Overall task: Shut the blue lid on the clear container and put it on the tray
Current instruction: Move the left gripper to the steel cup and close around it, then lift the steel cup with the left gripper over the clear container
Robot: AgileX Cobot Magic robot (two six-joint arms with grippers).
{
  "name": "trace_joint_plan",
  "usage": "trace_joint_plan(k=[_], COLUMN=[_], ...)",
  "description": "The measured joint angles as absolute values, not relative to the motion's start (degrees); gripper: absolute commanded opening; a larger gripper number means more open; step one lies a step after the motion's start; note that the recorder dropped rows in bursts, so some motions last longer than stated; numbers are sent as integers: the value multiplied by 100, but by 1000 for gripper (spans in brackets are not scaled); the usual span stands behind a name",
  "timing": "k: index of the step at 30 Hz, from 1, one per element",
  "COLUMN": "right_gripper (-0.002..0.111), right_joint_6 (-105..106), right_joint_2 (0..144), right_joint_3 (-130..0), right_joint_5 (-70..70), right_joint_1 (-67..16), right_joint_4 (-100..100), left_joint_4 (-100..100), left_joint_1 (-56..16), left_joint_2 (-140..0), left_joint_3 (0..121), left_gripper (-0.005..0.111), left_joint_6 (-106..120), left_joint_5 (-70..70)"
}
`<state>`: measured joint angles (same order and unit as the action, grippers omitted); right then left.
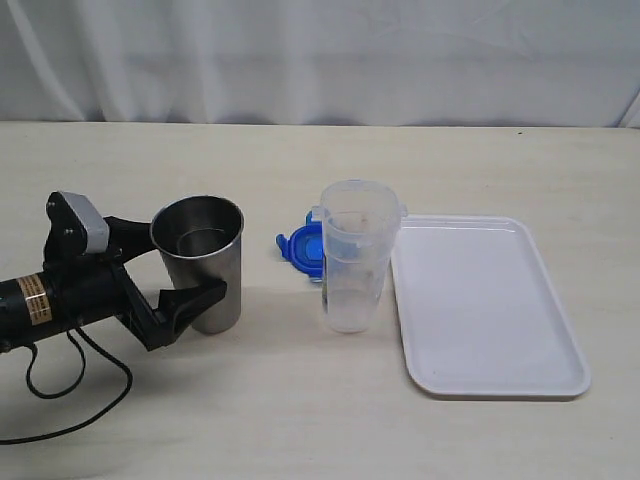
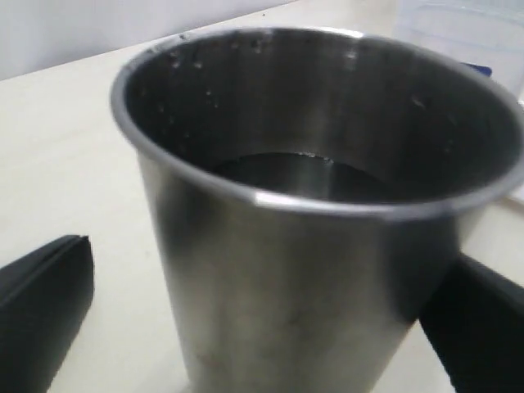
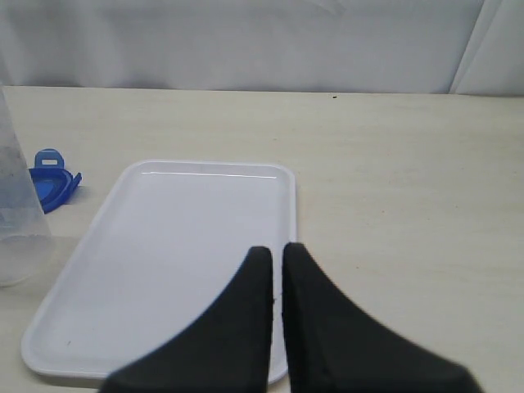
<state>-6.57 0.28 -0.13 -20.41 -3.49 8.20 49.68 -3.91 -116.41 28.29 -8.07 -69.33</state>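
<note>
This looks like a robotics lab or test bench, not a home or a kitchen. A pale, wood-grained surface (image 1: 300,420) fills the scene. A few plain household items are set out on it as test pieces: a steel cup (image 1: 200,262), the clear container (image 1: 357,255), the blue lid (image 1: 298,246) and the tray (image 1: 480,310). A plain white curtain (image 1: 320,60) hangs in folds along the far edge as a backdrop. A black robot arm (image 1: 90,290) reaches in from the left, trailing a loose black cable (image 1: 128,380) across the surface.
</note>
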Motion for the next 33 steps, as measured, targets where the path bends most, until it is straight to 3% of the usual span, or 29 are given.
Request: trace_joint_plan(k=[33], right_gripper=[5], right_joint_6=[-657], right_joint_2=[28], right_joint_3=[-13], right_joint_5=[-2041], right_joint_1=[-349], right_joint_4=[820], left_joint_4=[4187], left_joint_1=[-958], left_joint_2=[-11641], left_joint_3=[3061], left_gripper=[105], left_joint_6=[-810], left_joint_5=[-6945])
